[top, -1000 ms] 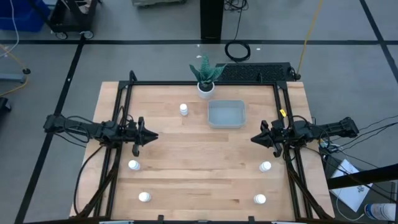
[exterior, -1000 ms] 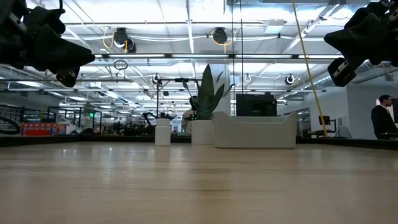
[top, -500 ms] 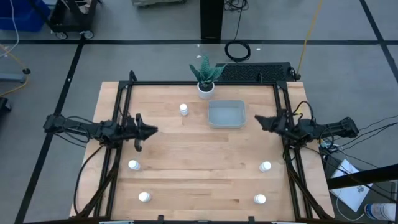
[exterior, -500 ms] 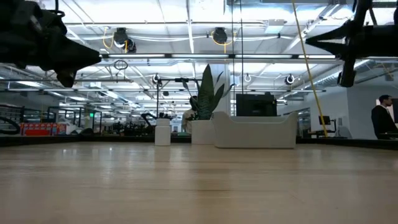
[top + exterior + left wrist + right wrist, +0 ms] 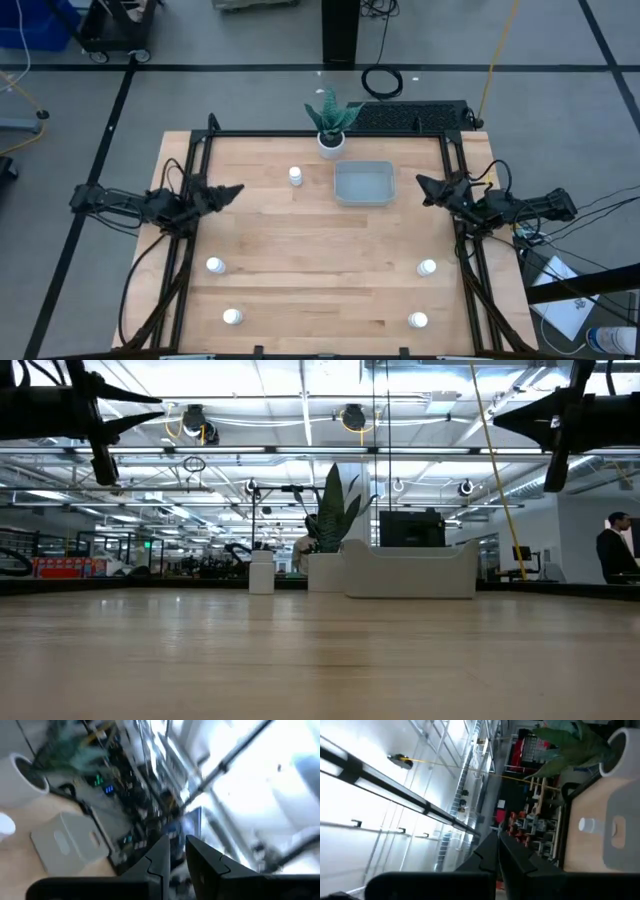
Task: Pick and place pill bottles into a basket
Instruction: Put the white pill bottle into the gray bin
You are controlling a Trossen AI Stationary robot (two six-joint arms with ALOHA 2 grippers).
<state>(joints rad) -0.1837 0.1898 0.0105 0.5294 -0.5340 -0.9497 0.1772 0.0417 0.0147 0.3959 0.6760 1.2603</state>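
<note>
Five small white pill bottles stand upright on the wooden table: one (image 5: 295,176) left of the basket, two at the near left (image 5: 214,265) (image 5: 232,316), two at the near right (image 5: 427,267) (image 5: 417,320). The pale grey-blue basket (image 5: 363,183) rests on its base near the far edge. My left gripper (image 5: 236,189) hovers at the table's left side, its fingers drawn to a narrow slit with nothing between them. My right gripper (image 5: 420,182) hovers shut by the basket's right side. Both are raised well above the table in the low view, left (image 5: 150,402) and right (image 5: 497,422).
A white plant pot with green leaves (image 5: 330,138) stands just beyond the basket at the far edge. A black frame (image 5: 325,134) runs along the table's far, left and right sides. The bare middle of the tabletop (image 5: 320,250) lies between the bottle pairs.
Both grippers have rolled about their own axes and tipped their fingertips upward, rising a little. Their tips have swung toward the table's far edge, the right one coming up beside the basket. Neither gap has changed. Bottles and basket have stayed put.
</note>
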